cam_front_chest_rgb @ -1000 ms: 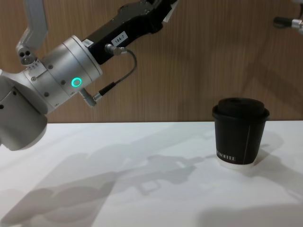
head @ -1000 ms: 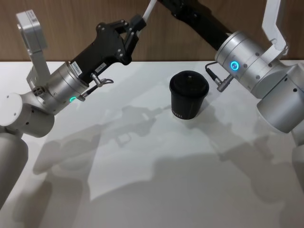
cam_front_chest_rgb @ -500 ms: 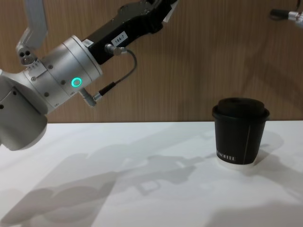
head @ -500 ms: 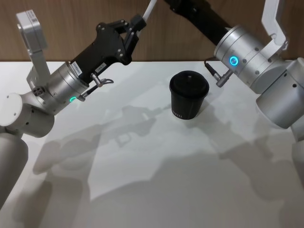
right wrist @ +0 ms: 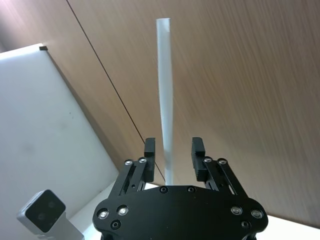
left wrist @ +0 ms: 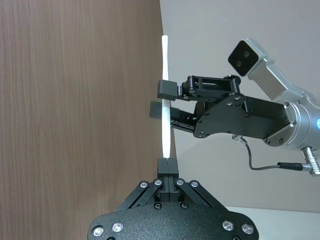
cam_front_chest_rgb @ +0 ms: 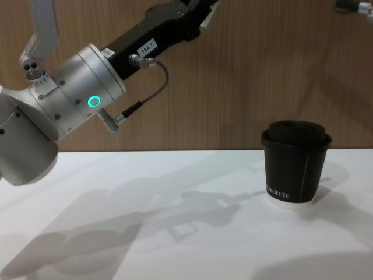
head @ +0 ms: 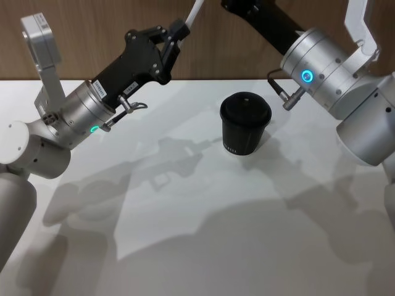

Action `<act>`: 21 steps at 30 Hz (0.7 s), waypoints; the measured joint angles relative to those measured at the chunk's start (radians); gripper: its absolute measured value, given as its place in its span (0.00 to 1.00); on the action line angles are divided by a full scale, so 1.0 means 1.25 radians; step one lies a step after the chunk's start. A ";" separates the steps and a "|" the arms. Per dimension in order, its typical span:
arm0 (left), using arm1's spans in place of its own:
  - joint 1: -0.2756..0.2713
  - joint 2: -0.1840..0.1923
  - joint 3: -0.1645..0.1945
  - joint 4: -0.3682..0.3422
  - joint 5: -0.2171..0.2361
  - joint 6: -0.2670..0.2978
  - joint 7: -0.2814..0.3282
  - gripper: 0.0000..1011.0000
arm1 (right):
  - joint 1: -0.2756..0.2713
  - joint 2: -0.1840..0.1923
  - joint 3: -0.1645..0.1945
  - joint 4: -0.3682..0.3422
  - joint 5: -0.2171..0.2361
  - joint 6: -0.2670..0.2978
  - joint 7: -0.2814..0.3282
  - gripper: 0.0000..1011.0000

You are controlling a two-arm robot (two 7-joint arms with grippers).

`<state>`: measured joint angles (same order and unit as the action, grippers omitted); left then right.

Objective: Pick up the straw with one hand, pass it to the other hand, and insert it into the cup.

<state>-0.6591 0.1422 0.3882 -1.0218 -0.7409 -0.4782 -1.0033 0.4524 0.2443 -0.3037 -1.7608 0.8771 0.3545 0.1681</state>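
The white straw (left wrist: pixel 165 75) stands high above the table's far edge, and my left gripper (left wrist: pixel 167 167) is shut on its lower end. In the head view the left gripper (head: pixel 178 29) points up and away, with the straw (head: pixel 195 11) running out of the top edge. My right gripper (right wrist: pixel 173 146) is open, one finger on each side of the straw (right wrist: pixel 165 90) and a gap on both sides. The left wrist view shows the right gripper (left wrist: pixel 165 100) straddling the straw's middle. The black lidded cup (head: pixel 245 123) stands upright on the table, also seen in the chest view (cam_front_chest_rgb: pixel 296 163).
A wooden wall (cam_front_chest_rgb: pixel 262 70) rises right behind the white table (head: pixel 203 234). The silver body of my right arm (head: pixel 321 68) hangs above and to the right of the cup. My left arm (cam_front_chest_rgb: pixel 76 105) reaches up across the table's left side.
My right arm has shifted slightly up and to the right. The left arm and the cup have not moved.
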 joint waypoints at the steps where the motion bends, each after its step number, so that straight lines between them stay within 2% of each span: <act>1: 0.000 0.000 0.000 0.000 0.000 0.000 0.000 0.00 | 0.000 0.002 -0.001 -0.003 0.001 0.000 0.001 0.44; 3: 0.000 0.000 0.000 0.000 0.000 0.000 0.000 0.00 | 0.000 0.003 -0.003 -0.005 0.002 0.000 0.002 0.35; 12: 0.000 0.000 0.000 0.000 0.000 0.000 0.000 0.00 | 0.000 0.010 -0.010 -0.016 0.009 -0.001 0.006 0.09; 21: 0.000 0.000 0.000 0.000 0.000 0.000 0.000 0.00 | 0.000 0.016 -0.015 -0.022 0.017 -0.002 0.008 0.01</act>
<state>-0.6591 0.1422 0.3882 -1.0219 -0.7413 -0.4783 -1.0033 0.4525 0.2644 -0.3221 -1.7880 0.8978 0.3514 0.1786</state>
